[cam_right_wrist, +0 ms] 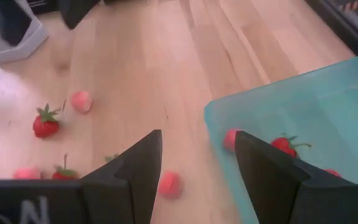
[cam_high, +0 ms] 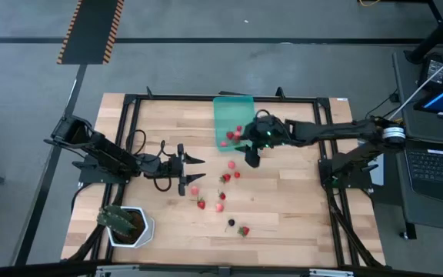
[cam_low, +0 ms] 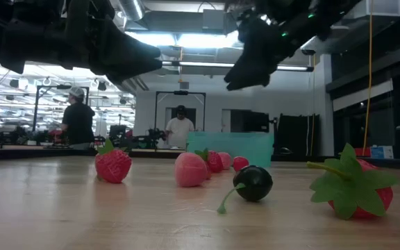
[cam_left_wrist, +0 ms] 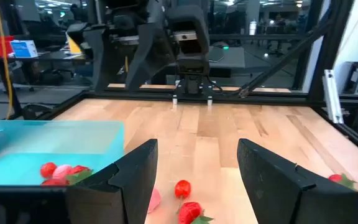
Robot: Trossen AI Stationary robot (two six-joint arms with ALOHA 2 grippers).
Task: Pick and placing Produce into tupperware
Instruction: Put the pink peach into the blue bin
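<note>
The teal tupperware (cam_high: 233,115) stands on the table's far middle with a few red fruits (cam_high: 234,135) inside. Several more small red and pink fruits (cam_high: 226,177) and a dark berry (cam_high: 231,222) lie scattered on the wood nearer the front. My right gripper (cam_high: 251,160) hangs open above the table, just off the tupperware's near right corner (cam_right_wrist: 219,115), with nothing between its fingers. A pink fruit (cam_right_wrist: 169,184) lies on the wood below it. My left gripper (cam_high: 201,171) is open and level, left of the scattered fruits, pointing toward the right arm.
A white pot with a green plant (cam_high: 129,225) sits at the near left corner. A black frame (cam_high: 206,98) runs along the table's edges. The low view shows people (cam_low: 79,118) in the room behind. Bare wood lies right of the fruits.
</note>
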